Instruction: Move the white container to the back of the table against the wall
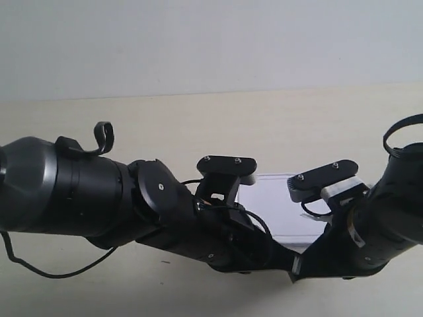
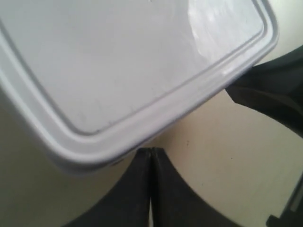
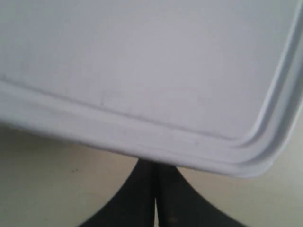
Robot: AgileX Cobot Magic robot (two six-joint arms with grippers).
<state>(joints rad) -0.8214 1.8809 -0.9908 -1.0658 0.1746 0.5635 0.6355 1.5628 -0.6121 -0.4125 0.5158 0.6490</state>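
Place of the box: the white container (image 1: 283, 210) lies on the counter (image 1: 198, 125), on the side away from the wall (image 1: 198, 46); a broad strip of bare counter is between it and the back edge.
Left claw: the left claw (image 2: 150, 153) is closed, both tips pressed together, holding nothing; the tips stand at the side of the box, just below its top rim.
Right claw: the right claw (image 3: 155, 166) is closed and empty in the same way; its tips go partly out of sight under the rim, so contact cannot be told for sure.
Arms: the arm at the exterior view's left (image 1: 79, 191) and the arm at the exterior view's right (image 1: 390, 211) come together at the same side of the box and are very near each other.
Likely step: a push with both closed tips toward the wall.
Risk of turning: if one claw goes faster, the box probably rotates and arrives crooked.
Risk of slipping: the narrow tips may slide along the smooth side, or catch under the rim and lift it.
Risk for arms: being so near, they may touch each other during the push.
Risk at wall: too much force there may tilt the light box.
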